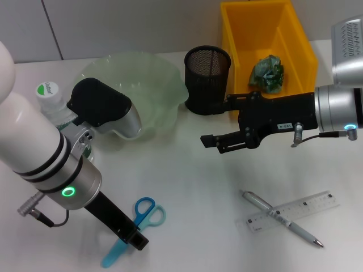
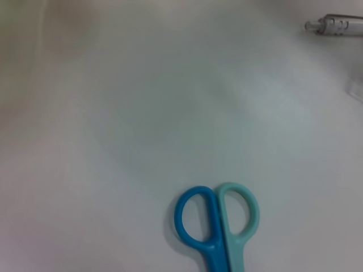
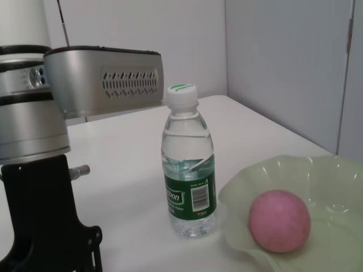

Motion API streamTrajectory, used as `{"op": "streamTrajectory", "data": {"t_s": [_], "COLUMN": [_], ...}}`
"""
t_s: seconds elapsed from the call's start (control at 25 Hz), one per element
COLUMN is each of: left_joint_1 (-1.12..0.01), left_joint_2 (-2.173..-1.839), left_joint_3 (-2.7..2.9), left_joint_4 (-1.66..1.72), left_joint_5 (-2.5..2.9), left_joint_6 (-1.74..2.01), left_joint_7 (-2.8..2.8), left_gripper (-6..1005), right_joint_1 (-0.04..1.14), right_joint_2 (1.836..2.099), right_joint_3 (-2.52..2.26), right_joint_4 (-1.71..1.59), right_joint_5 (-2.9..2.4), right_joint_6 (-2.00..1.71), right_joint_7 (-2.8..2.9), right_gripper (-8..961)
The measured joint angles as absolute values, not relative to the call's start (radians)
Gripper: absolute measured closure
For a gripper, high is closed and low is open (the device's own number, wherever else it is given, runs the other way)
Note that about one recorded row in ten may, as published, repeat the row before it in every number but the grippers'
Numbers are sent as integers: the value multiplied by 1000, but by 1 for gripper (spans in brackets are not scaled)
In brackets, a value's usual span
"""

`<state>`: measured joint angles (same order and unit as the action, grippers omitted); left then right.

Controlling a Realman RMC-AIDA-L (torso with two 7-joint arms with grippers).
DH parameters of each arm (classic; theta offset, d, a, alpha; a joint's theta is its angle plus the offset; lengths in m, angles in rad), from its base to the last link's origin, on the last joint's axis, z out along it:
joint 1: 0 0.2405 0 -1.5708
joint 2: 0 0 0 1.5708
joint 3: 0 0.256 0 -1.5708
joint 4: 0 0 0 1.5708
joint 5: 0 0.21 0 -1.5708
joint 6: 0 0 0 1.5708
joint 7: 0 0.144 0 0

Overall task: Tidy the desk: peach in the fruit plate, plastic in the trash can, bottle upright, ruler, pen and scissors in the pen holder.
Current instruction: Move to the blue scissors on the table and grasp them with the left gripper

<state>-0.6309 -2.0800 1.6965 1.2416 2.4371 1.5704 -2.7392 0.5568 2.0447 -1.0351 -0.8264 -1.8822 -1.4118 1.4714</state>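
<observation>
The blue scissors [image 1: 146,214] lie near the table's front edge, handles also in the left wrist view [image 2: 216,224]. My left gripper [image 1: 135,238] is down right over their blades. My right gripper [image 1: 215,143] hovers open and empty at mid-table, in front of the black mesh pen holder [image 1: 207,79]. The pen [image 1: 281,218] lies across the clear ruler [image 1: 300,208] at front right. The bottle [image 3: 188,187] stands upright beside the green fruit plate [image 3: 334,187], which holds the pink peach [image 3: 279,220]. Crumpled green plastic [image 1: 267,72] lies in the yellow trash can [image 1: 300,39].
In the head view my left arm [image 1: 45,153] covers much of the bottle [image 1: 50,97] and part of the fruit plate [image 1: 153,79], hiding the peach there. The pen's clicker end shows far off in the left wrist view.
</observation>
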Motion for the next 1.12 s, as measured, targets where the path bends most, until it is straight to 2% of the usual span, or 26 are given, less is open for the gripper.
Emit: {"op": "streamTrajectory", "data": {"t_s": [1.12], "left_joint_1": [-647], "left_joint_2": [-2078], "left_joint_3": [1687], "left_joint_4": [1189], "left_joint_5": [2442], "left_joint_6": [1560], "left_joint_7": [-2711], "left_gripper": [506], "right_joint_1": [557], "right_joint_2": [2048], "right_joint_3": [-1037], "right_joint_4": [-827], "right_joint_5": [-1882], "right_joint_6": [-1413], "right_joint_7": [1477], "right_gripper": [134]}}
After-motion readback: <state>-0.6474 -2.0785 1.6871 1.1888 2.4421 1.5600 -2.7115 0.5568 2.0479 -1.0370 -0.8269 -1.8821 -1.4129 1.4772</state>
